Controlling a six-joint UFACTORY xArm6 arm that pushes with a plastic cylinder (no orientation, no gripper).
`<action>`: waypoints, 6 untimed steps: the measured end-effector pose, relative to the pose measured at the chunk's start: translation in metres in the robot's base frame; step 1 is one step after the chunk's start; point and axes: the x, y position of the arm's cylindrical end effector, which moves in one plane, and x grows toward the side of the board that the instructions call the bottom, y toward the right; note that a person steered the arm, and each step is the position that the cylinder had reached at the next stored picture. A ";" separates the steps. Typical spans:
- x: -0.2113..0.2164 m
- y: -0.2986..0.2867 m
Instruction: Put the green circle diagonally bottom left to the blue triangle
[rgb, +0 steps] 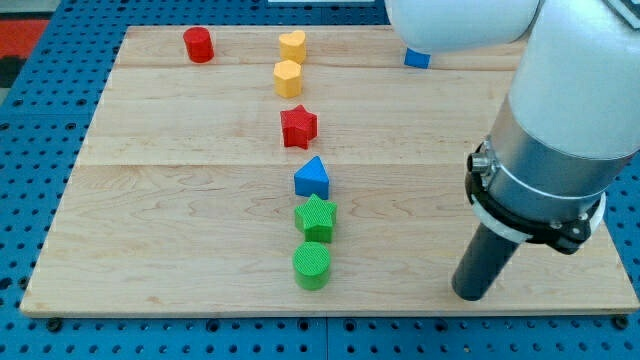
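One camera view is showing the green circle (312, 266) sitting near the bench (150, 230) bottom edge, directly below the green star (316, 217) and blue triangle (312, 178). The tool, a bare rod with nothing to open or close, is resting its tip (470, 296) well right of the circle, probably lining up a leftward push. No containers are showing.
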 end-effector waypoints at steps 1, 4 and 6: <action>0.003 -0.003; -0.001 -0.152; -0.036 -0.181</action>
